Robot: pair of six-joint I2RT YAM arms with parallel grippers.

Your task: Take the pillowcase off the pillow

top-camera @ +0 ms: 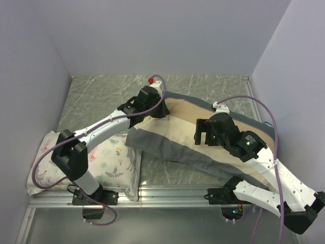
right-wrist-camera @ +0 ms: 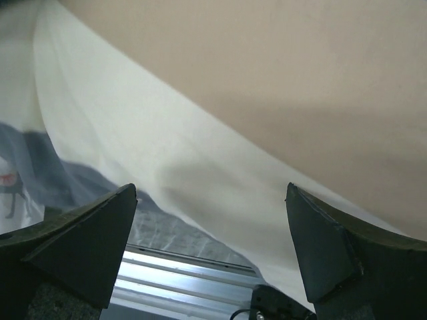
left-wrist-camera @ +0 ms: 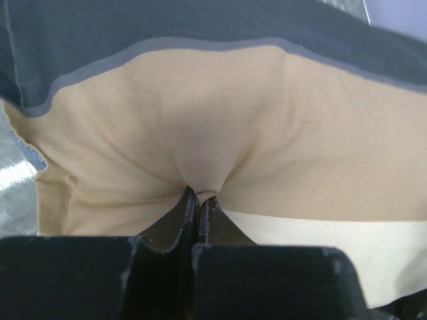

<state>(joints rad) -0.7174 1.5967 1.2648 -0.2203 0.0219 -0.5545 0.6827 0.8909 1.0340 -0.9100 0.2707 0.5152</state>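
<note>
We find the striped pillowcase lying across the worktop, right of centre. On the left gripper the jaws pinch a fold of its tan stripe. On the right gripper the jaws stand wide, holding nothing.

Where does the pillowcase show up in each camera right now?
Top view: pillowcase lies from the centre to the right.
Left wrist: it fills the picture; the left gripper pinches a fold.
Right wrist: upper part of the picture, above the open right gripper.
Shared landmark: its tan stripe.
</note>
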